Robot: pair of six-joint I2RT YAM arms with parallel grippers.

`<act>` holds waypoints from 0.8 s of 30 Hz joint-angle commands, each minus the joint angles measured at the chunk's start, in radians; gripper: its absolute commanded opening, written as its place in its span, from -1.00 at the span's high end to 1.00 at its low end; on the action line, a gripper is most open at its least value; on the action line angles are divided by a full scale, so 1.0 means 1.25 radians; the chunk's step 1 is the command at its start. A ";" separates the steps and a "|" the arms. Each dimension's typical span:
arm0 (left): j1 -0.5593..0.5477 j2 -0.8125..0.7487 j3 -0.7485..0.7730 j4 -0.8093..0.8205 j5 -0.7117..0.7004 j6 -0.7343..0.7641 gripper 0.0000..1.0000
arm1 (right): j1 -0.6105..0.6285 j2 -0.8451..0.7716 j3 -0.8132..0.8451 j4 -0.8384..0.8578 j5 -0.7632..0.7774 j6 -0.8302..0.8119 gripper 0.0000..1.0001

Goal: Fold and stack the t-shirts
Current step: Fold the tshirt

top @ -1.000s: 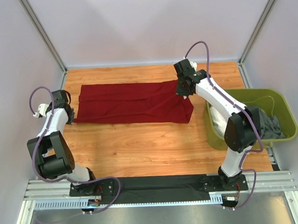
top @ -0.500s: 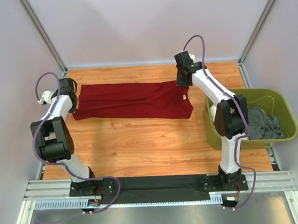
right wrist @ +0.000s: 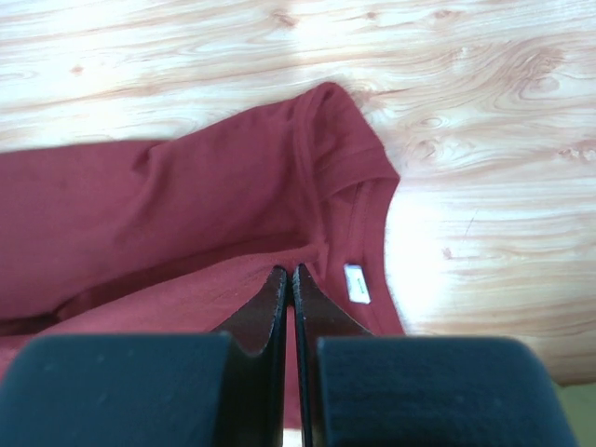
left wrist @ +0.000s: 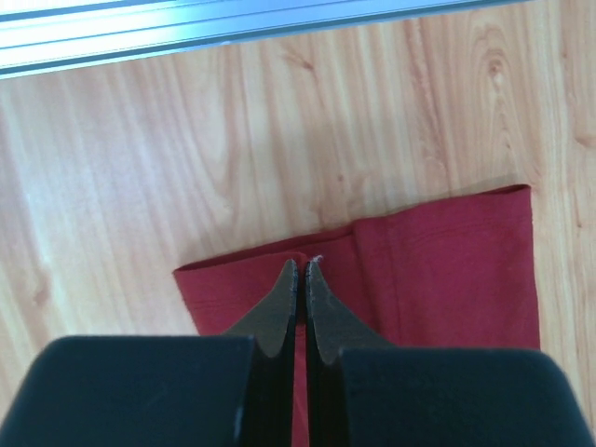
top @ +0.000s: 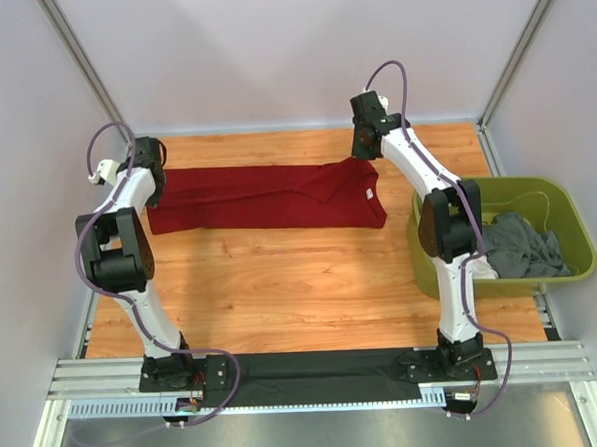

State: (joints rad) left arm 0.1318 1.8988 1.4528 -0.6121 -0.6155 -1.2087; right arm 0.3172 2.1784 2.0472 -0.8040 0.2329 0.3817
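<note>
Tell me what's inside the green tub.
A crumpled dark grey shirt and a sliver of white cloth. The right arm covers part of the tub; anything under the clothes is hidden.

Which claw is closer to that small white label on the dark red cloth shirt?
Right. The right gripper pinches the dark red shirt beside the white label; the left gripper grips the shirt's opposite end.

Both the left arm (top: 127,195) and the right arm (top: 416,167) have white shells between chunky black joint housings. A purple cable (top: 113,126) loops from each wrist and trails down to the black base plates (top: 186,375). The 2 fingers (left wrist: 277,312) are dark, flat and tapered, set on matte black blocks.
</note>
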 commanded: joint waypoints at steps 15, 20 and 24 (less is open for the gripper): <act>-0.021 0.166 0.201 -0.025 -0.062 0.054 1.00 | -0.039 0.105 0.094 0.010 -0.027 -0.002 0.99; -0.022 0.188 0.218 -0.020 -0.065 0.066 1.00 | -0.038 0.125 0.110 0.017 -0.032 -0.007 0.99; -0.022 0.200 0.228 0.005 -0.041 0.097 1.00 | -0.039 0.137 0.116 0.037 -0.068 -0.013 0.98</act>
State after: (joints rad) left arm 0.1001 2.1365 1.6947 -0.6437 -0.6498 -1.1305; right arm 0.2714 2.3390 2.1368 -0.8040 0.1795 0.3767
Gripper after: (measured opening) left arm 0.017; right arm 0.011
